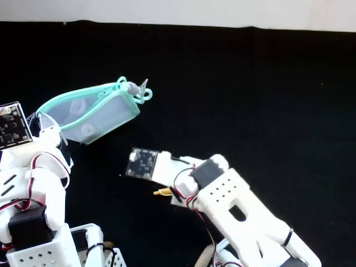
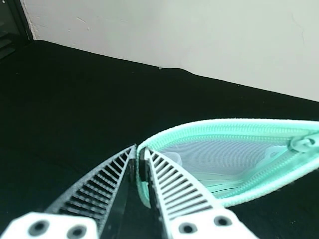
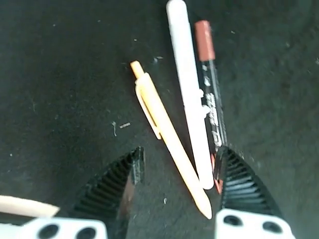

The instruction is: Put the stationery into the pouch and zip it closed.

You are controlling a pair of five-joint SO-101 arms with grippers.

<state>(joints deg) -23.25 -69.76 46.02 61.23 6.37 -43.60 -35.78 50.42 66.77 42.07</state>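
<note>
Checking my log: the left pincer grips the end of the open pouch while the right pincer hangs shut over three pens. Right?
No: the right wrist view shows the right pincer open, not shut, over the orange pen, white pen and black pen. The left pincer does grip the end of the open pouch.

Mint pouch [image 1: 92, 114] unzipped; orange pen [image 3: 172, 144], white pen [image 3: 189, 94], black marker [image 3: 212, 109] lying together.

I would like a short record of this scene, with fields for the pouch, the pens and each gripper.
Pouch: mint-green mesh zip pouch, zip open.
Left gripper: shut on the pouch's rim at one end.
Pens: orange plastic pen, white pen and black pen with reddish-brown cap, lying together on the black table, outside the pouch.
Right gripper: open, above the pens' ends.
</note>
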